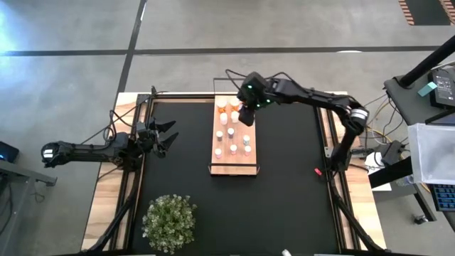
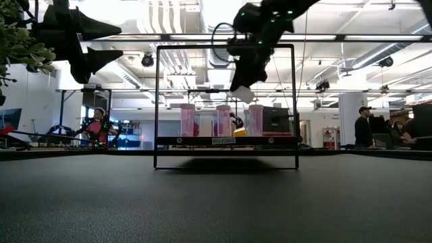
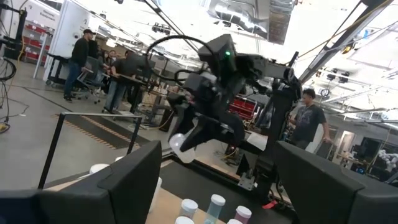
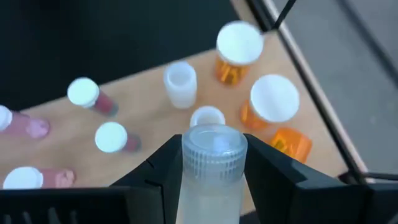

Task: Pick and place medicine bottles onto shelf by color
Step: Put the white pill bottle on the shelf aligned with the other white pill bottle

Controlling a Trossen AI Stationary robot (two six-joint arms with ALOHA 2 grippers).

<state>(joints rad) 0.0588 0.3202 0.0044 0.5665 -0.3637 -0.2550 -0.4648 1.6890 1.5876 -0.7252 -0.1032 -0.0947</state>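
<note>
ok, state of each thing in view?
right hand: shut on pale bottle, held above the shelf
left hand: open, empty, off to the shelf's side
shelf bottles: most upright, capped
orange bottle: lying on its side

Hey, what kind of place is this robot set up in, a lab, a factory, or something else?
Probably a large open robotics lab or workshop. Past the table, the low view shows exposed ceiling ducts, people standing among workbenches, and another person seated by equipment. The left wrist view shows more people around work tables.
</note>
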